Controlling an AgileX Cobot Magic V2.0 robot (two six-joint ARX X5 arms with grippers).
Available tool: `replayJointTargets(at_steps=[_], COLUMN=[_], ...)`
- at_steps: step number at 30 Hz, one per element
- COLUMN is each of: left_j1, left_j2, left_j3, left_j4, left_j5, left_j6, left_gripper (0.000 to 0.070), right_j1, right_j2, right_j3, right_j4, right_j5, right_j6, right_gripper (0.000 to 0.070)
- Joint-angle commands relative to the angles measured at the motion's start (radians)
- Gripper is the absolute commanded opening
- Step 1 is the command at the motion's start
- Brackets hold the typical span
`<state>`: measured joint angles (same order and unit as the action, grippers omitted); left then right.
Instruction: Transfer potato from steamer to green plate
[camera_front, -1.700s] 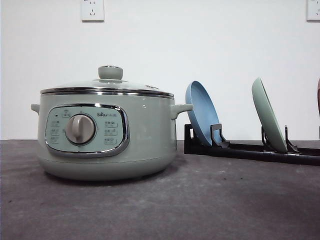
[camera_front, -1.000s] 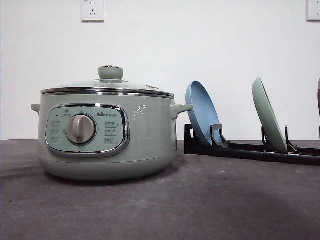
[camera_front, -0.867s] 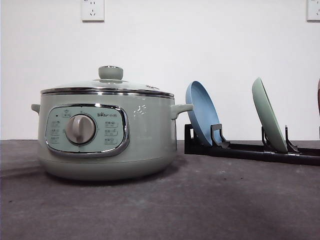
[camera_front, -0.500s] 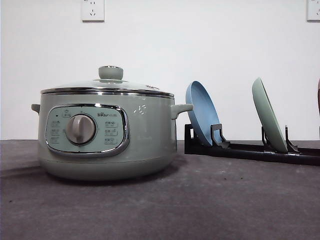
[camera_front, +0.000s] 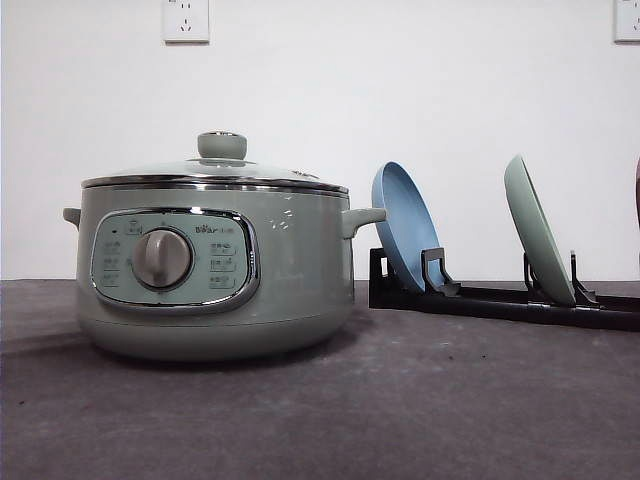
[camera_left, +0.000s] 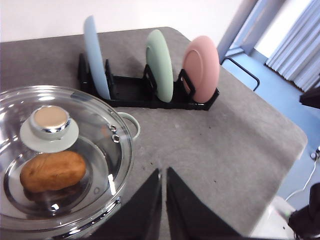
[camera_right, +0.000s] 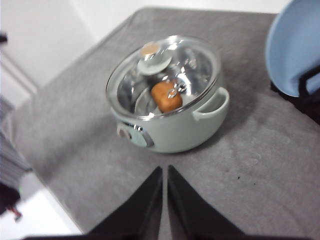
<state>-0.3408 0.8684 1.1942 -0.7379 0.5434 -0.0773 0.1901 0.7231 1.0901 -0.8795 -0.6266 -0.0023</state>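
The pale green steamer (camera_front: 212, 270) stands left of centre on the dark table, its glass lid (camera_left: 60, 150) on. Through the lid the orange-brown potato (camera_left: 52, 171) (camera_right: 166, 96) lies inside. The green plate (camera_front: 537, 230) (camera_left: 160, 71) stands on edge in a black rack, to the right of a blue plate. My left gripper (camera_left: 163, 200) hovers above the table beside the steamer, fingers pressed together and holding nothing. My right gripper (camera_right: 164, 195) hangs high over the table in front of the steamer (camera_right: 167, 102), also shut and holding nothing.
The black dish rack (camera_front: 500, 300) holds a blue plate (camera_front: 405, 225), the green plate and a pink plate (camera_left: 201, 67). The table edge (camera_left: 295, 150) drops off beyond the rack's end. Bare grey tabletop (camera_front: 420, 400) lies in front of steamer and rack.
Only small reflections on the steamer's side have shifted; the steamer and plates have stayed put.
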Motion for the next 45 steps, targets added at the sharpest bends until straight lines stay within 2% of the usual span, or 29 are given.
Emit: replayJointTargets(at_steps=[1,9,11,13,17,19,20,26,31,40,45], left_j1=[-0.01,-0.02,-0.02,-0.02,-0.02,-0.02,-0.02,-0.02,-0.02,-0.02,-0.02], left_j2=[0.005,0.006,0.006,0.008,0.008,0.009,0.009,0.009,0.009,0.009,0.009], left_j3=[0.026,0.026,0.026,0.026,0.026,0.026,0.026,0.026,0.026,0.026,0.026], left_j4=[-0.005,-0.027,-0.026,-0.026,-0.025,-0.025,-0.025,-0.026,-0.026,-0.026,-0.026], left_j5=[0.012,0.012,0.011,0.011,0.011,0.011,0.011,0.011,0.011,0.011,0.011], left_j6=[0.043,0.052,0.054,0.066,0.067,0.067,0.067,0.065,0.065,0.065,0.066], left_gripper=[0.001,0.0044,0.0121,0.0231,0.0552,0.0661,0.0691,0.0688,0.068,0.0676,0.0676], right_j1=[0.004,0.004,0.004,0.004,0.004,0.004,0.004,0.004,0.004,0.004,0.004], right_j2=[0.001,0.001,0.001,0.002,0.002,0.002,0.002,0.001,0.001,0.001,0.037], right_j3=[0.024,0.024,0.024,0.024,0.024,0.024,0.024,0.024,0.024,0.024,0.024], right_j4=[0.014,0.022,0.022,0.023,0.026,0.026,0.026,0.026,0.026,0.026,0.095], right_j5=[-0.003,-0.002,-0.001,-0.001,0.002,0.004,0.006,0.006,0.005,0.005,0.008], right_j6=[-0.069,-0.05,-0.05,-0.042,-0.006,0.004,0.008,0.036,0.066,0.073,0.171], right_gripper=[0.0004,0.0006,0.0035,0.013,0.0429,0.0524,0.0555,0.0571,0.0687,0.0685,0.0682])
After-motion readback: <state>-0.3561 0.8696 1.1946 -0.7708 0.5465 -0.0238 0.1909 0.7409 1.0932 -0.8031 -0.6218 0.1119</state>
